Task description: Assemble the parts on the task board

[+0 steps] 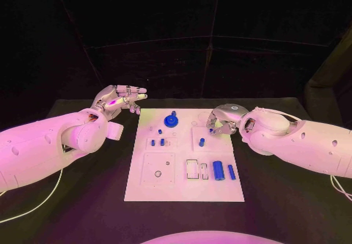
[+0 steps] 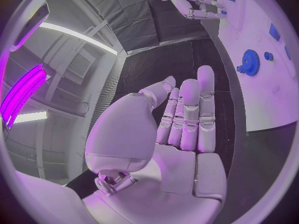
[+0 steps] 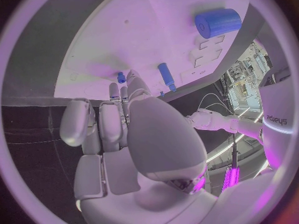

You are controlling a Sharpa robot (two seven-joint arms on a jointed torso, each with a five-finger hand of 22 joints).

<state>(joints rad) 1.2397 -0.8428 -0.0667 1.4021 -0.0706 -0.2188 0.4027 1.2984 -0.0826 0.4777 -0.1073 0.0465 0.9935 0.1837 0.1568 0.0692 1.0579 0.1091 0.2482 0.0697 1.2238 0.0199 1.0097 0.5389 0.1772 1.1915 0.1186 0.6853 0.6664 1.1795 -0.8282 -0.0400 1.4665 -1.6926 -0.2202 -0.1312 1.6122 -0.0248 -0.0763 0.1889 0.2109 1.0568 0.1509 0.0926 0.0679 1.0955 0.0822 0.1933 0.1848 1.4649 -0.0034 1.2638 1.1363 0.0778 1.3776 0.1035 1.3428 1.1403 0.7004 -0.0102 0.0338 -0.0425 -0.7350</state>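
Right hand (image 1: 222, 121) at frame centre-right, fingers curled over task board (image 1: 147, 188), apparently reaching small blue peg (image 1: 211, 130); hold unclear. Left hand (image 1: 119, 100) upper left, fingers close together, empty, parked clear.

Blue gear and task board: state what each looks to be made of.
Blue gear: probably moulded or printed plastic, with uniform saturated blue colour, a matte surface and no metallic glint. Task board: a rigid white sheet, likely plastic or painted panel, flat and matte with clean-cut recesses; which of the two cannot be told.
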